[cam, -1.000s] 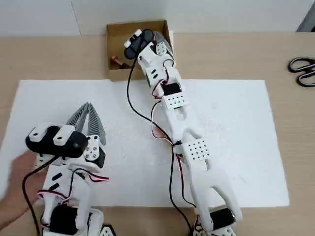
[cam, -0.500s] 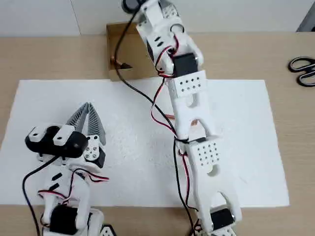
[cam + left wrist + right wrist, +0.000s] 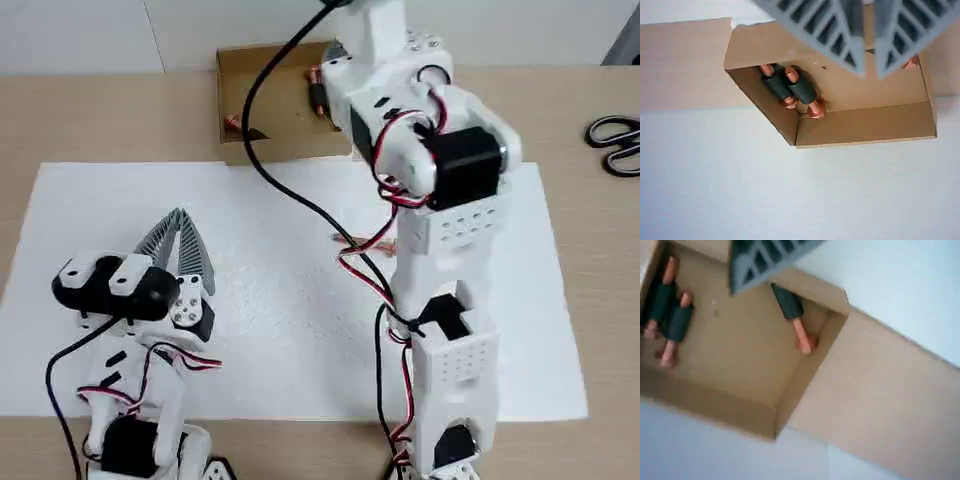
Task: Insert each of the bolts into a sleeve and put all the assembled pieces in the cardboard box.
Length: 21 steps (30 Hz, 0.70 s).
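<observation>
Cardboard box upper left, at far edge of white sheet, three sleeved bolts inside along its walls, left gripper lower left, jaws together, empty, right gripper over the box, grip unclear, scissors at right edge.

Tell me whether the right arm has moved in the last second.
Yes. The right arm has lifted up out of the cardboard box.

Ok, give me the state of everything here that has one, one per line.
cardboard box: open on top, three pieces inside.
two assembled pieces: bolts sleeved, lying side by side in one corner.
third assembled piece: bolt sleeved, lying apart near another corner.
left gripper: shut, empty.
</observation>
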Motion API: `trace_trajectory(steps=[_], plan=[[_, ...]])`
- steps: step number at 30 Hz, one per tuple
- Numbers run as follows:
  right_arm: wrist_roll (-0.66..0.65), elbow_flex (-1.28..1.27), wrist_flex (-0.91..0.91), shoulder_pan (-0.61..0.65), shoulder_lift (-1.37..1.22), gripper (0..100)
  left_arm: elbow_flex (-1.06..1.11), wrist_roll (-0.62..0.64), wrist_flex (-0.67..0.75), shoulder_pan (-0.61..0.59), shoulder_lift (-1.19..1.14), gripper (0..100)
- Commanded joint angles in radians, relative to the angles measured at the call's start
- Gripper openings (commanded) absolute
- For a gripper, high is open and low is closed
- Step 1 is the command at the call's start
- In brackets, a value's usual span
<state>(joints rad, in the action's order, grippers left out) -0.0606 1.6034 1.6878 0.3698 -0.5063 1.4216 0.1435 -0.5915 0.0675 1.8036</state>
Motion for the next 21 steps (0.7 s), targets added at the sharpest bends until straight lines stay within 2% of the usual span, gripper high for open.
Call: trace_trajectory(steps=[1, 5, 9, 13, 19, 21], plan=[[-0.054, -0.184, 0.01, 0.002, 0.039, 17.3, -0.004, 0.002, 0.018, -0.008, 0.015, 1], [-0.253, -0.557, 0.005, 0.111, 0.039, 17.3, -0.004, 0.002, 0.018, -0.002, 0.014, 1], [-0.419, -0.792, -0.007, 0.196, 0.041, 17.3, -0.005, 0.002, 0.018, -0.008, 0.014, 1], [-0.407, -0.824, -0.015, 0.202, 0.028, 17.3, -0.01, 0.002, -0.006, -0.009, 0.014, 1], [-0.427, -0.824, -0.01, 0.222, -0.024, 17.3, -0.124, 0.0, -0.163, -0.017, 0.014, 1], [-0.463, -0.824, -0.013, 0.236, -0.044, 17.3, -0.189, -0.003, -0.203, -0.061, 0.014, 1]])
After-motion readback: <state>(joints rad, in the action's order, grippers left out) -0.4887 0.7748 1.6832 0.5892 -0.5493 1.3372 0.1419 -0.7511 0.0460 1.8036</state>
